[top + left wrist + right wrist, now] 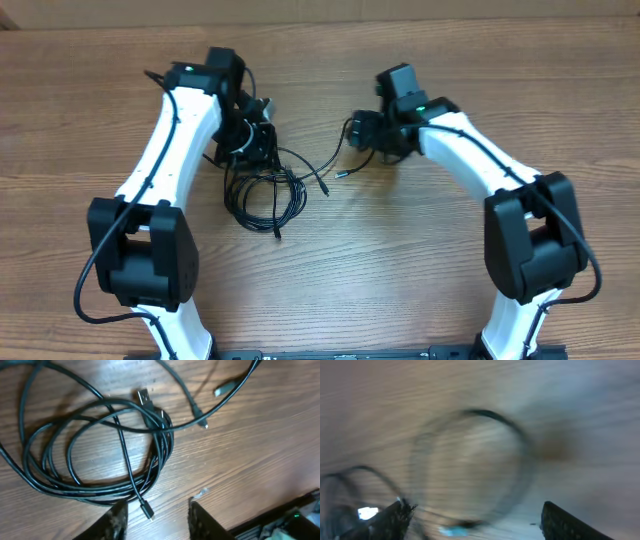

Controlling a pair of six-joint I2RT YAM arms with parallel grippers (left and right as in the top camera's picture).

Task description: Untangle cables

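Hovering at 12 o'clock of the heap in the overhead view, the left jaws are standing apart and pinching nothing. In the left wrist view, the 2 fingers (117, 521) are showing at 6 o'clock with bare wood between them. A small plug (146, 510) is lying just above that gap, and no finger is touching it.

The cables (95, 460) are lying on the tabletop (260, 465) as a loose coil of several thin black loops, with 1 strand crossing straight over the middle. Seen from overhead, the coil is sitting at about 8 o'clock of the tabletop's centre. The left arm (170, 130) is reaching over it. A single strand is trailing away toward 2 o'clock, up to the head of the right arm (470, 150). Whether it is touching that arm, I cannot tell.

The right jaws are spread wide. The right wrist view is badly blurred, but the 2 fingers are sitting far apart at 7 and 5 o'clock. Only a smeared black loop is showing on the wood beyond them, and nothing is gripped that I can make out.
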